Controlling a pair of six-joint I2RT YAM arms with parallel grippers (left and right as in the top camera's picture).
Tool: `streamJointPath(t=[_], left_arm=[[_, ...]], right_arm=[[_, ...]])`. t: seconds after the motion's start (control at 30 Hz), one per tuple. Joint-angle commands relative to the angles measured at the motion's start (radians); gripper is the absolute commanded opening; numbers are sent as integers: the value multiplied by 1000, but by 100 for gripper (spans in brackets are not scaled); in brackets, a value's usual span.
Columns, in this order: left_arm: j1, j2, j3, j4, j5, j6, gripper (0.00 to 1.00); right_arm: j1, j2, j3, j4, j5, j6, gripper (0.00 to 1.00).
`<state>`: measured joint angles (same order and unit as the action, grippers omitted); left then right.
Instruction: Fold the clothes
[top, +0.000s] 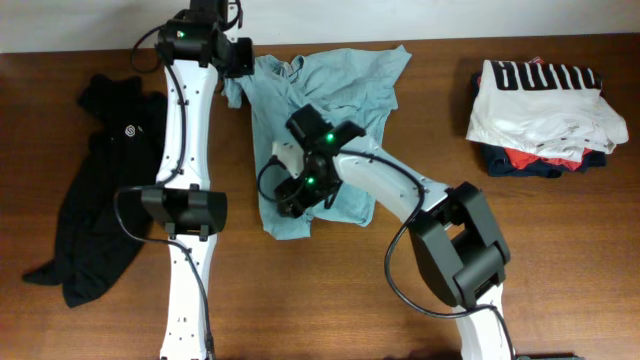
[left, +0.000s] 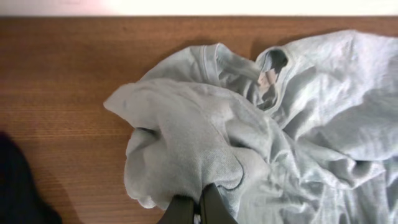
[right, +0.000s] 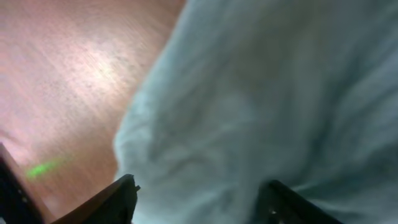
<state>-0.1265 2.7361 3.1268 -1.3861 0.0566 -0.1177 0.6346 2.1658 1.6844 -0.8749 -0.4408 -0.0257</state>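
The pale grey-teal shirt (top: 330, 110) lies rumpled at the table's middle back. My left gripper (top: 240, 62) is at its upper left corner, shut on a bunched fold of the shirt (left: 186, 143), with the collar and label to the right. My right gripper (top: 295, 195) is open, low over the shirt's lower left part, its fingers (right: 199, 193) spread over the fabric (right: 261, 93). The black top (top: 95, 190) with a small white round logo lies stretched out at the left.
A stack with the white block-letter shirt (top: 545, 100) over red and navy garments (top: 520, 162) sits at the back right. The wooden table (top: 560, 260) extends around them. The table's back edge (left: 93, 16) is close behind my left gripper.
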Motion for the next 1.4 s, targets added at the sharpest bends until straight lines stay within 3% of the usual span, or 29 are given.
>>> streamJointPath(t=[0.0,0.07,0.17,0.23,0.57,0.93,1.37], left_arm=[[8,-84,13,9,11,-9,1],[13,-97,13,9,11,-9,1],[26,-115,13,5,11,-10,1],[35,-127,13,2,11,-10,1],[92,-217,13,1,11,-9,1],[127,-393,13,-29,11,-9,1],[127,-623,13,-64,11,-9,1]], right_arm=[[33,-26,-8,10,-24,9,62],[35,-26,-8,12,-23,19,30],[25,-26,-8,11,-24,35,11],[16,-26,-8,7,-34,35,4],[-115,-119,103,-167,-74,0,4],[-372,-354,404,-474,178,-3,4],[-618,-464,820,-729,233,-19,4]])
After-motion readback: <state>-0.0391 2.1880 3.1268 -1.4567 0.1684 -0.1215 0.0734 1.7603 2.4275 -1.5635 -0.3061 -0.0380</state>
